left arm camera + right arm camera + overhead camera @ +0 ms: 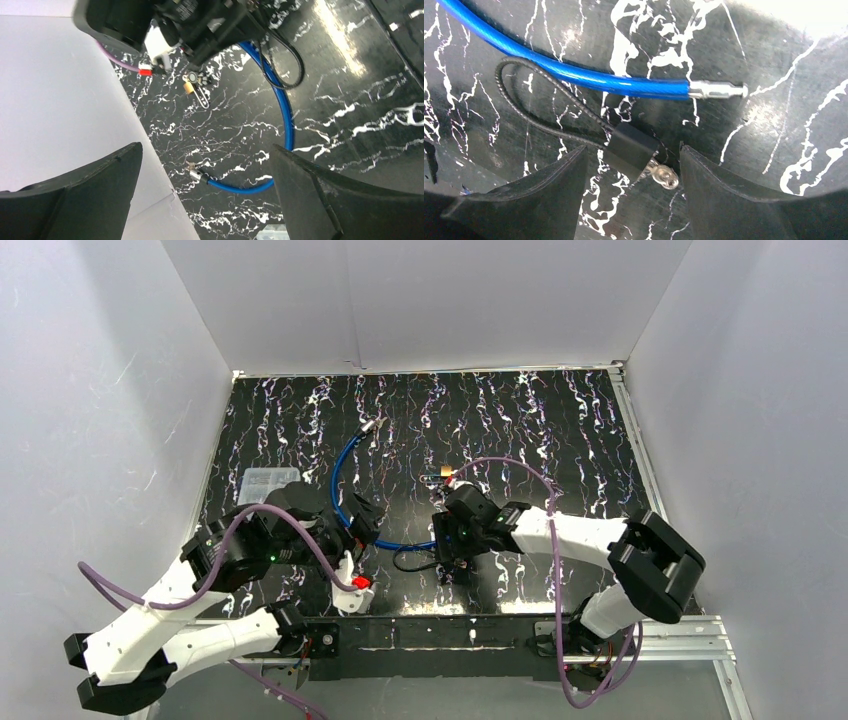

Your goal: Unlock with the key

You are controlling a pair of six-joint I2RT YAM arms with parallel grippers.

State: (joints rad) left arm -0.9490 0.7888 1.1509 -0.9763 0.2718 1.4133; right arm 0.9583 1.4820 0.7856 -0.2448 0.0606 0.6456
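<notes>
1. My right gripper (pixel 633 151) sits low over the table (pixel 774 115), fingers apart, straddling the black lock (pixel 629 146).
2. The key (pixel 665 178) sticks out of the lock's end, near the blue cable (pixel 574 73).
3. My left gripper (pixel 206 150) gapes wide, holding nothing.

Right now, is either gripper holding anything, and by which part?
Nothing is held. The right gripper stands open around the black lock, clear of it; the left gripper is open, empty.

You have a clear plastic box (pixel 268 480) lying on the black marbled table (pixel 560 430), just left of the left gripper (pixel 362 520). White walls (pixel 450 300) enclose the table on the sides beyond it.
</notes>
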